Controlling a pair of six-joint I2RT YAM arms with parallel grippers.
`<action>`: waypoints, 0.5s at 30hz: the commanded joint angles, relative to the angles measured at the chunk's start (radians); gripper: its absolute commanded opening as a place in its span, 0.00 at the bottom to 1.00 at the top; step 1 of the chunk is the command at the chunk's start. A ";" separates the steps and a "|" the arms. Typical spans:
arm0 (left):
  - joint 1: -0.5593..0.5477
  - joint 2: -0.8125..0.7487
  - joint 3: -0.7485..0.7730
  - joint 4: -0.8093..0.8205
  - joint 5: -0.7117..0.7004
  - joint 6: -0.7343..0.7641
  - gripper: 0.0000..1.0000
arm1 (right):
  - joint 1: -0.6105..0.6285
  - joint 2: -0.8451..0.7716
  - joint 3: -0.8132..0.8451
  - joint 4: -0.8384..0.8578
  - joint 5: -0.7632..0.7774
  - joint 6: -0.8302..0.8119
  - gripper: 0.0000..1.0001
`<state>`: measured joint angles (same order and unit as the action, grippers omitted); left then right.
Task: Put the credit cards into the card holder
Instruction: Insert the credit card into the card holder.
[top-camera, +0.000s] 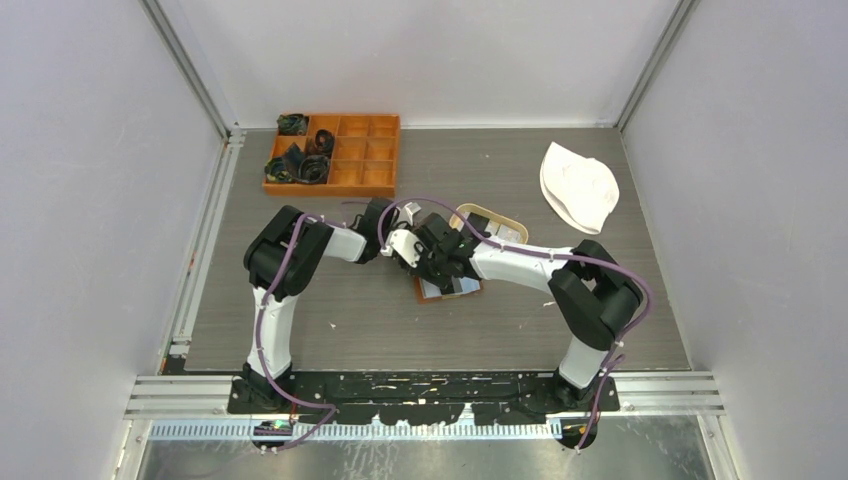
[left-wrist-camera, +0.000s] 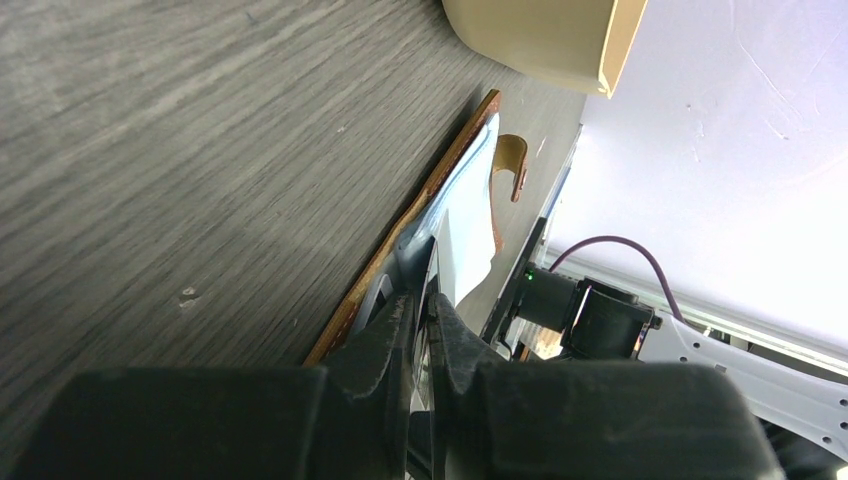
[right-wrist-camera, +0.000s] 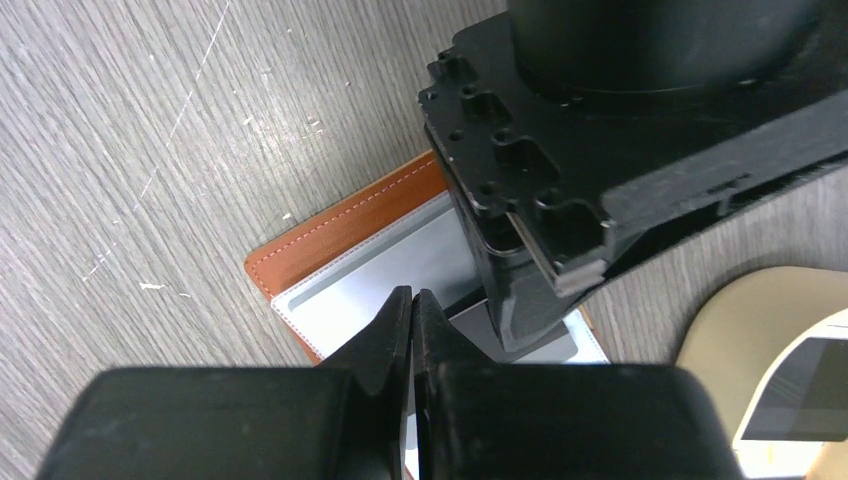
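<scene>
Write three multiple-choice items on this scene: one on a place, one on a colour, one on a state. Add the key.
1. Where on the table is the orange compartment box?
A. near right corner
B. far left corner
C. between the arm bases

2. What colour is the outer leather of the card holder?
A. green
B. white
C. brown

3. How is the card holder?
A. open on the table
B. folded shut in the tray
C. lifted clear of the table

Key:
1. B, the top view shows it at the far left.
2. C, the right wrist view shows a stitched brown edge.
3. A, its inner pockets face up on the table.
</scene>
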<state>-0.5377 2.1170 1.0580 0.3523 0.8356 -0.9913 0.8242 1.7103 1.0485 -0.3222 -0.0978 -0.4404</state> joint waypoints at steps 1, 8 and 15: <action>-0.007 0.023 -0.011 0.005 -0.012 0.006 0.11 | 0.007 0.015 0.005 0.010 0.018 -0.008 0.07; -0.007 0.025 -0.013 0.008 -0.006 0.007 0.13 | 0.004 0.002 -0.008 -0.007 0.069 -0.036 0.06; -0.007 0.025 -0.009 0.008 -0.006 0.006 0.18 | -0.021 -0.005 -0.014 -0.037 0.072 -0.041 0.06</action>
<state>-0.5404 2.1223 1.0576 0.3695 0.8383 -0.9932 0.8219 1.7325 1.0397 -0.3344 -0.0559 -0.4683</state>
